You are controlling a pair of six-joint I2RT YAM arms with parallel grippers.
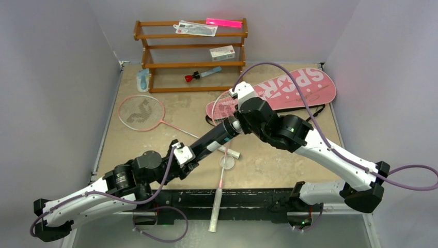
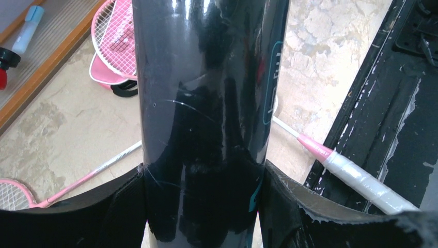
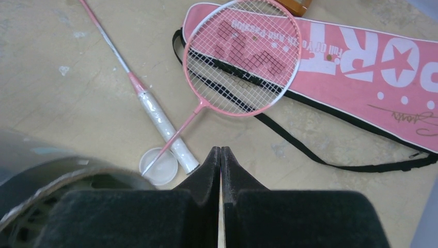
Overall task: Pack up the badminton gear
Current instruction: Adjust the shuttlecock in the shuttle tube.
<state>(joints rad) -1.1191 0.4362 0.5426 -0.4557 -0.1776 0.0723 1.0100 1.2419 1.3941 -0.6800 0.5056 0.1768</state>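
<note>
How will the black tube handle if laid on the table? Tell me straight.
Probably stiff: the black tube runs straight though the left gripper clamps only one end. Likely slippery: its surface is glossy, full of reflections. Being round, it would probably roll on the table.

One overhead camera, two wrist cameras.
Top camera looks down on the table (image 1: 289, 160) from high behind the arms (image 1: 93, 199). Left wrist: very near the black tube (image 2: 201, 103) between its fingers (image 2: 67, 219). Right wrist: beyond its fingers (image 3: 204, 178), racket (image 3: 243, 57) and pink bag (image 3: 361, 77), shared with top.
</note>
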